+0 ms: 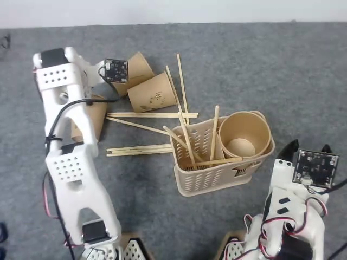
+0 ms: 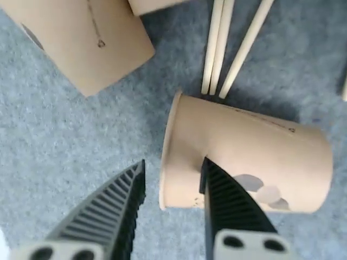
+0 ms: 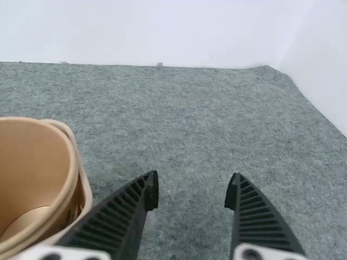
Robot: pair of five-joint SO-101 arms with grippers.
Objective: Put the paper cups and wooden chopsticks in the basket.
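Your left end effector gapes empty across the rim of a fallen paper cup, well apart from the basket, likely to pinch its wall. Your right end effector hangs open and empty beside the basket.

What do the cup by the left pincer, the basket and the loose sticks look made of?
The cup looks like matte tan paper, judging by its thin rolled rim. The basket seems to be moulded beige plastic, with slotted walls. The sticks are probably pale, bare wood, matte and straight.
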